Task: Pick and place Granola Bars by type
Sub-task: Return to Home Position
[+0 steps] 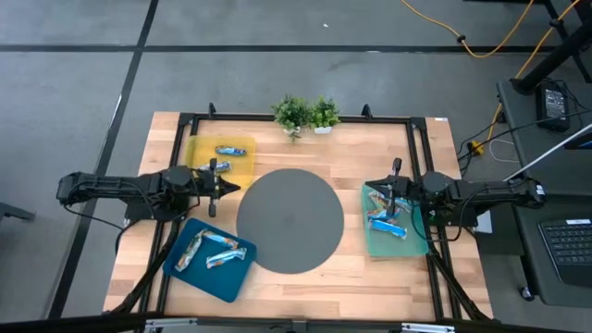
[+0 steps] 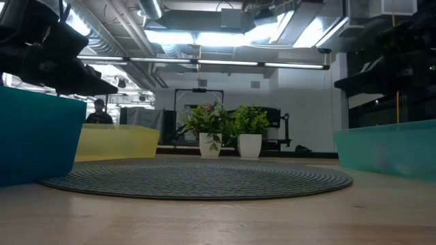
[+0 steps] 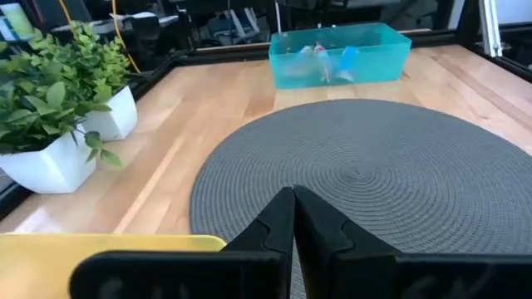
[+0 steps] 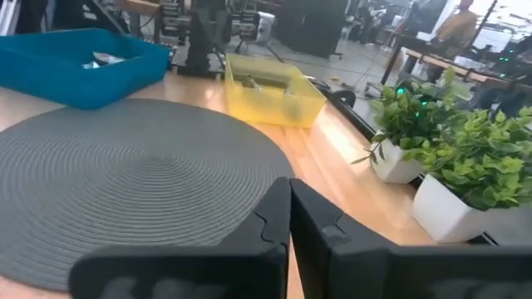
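The sorting looks finished: the round grey woven mat (image 1: 289,220) lies bare, and the shiny-wrapped granola bars (image 1: 215,250) sit in plastic bins around it, a yellow bin (image 1: 199,150) far-left of it, a blue bin (image 1: 217,280) near-left, a green bin (image 1: 375,242) on its right. The left gripper (image 1: 233,188) at the mat's left edge and the right gripper (image 1: 369,191) at its right edge hang empty, fingers pressed together. Only parking the arms seems left.
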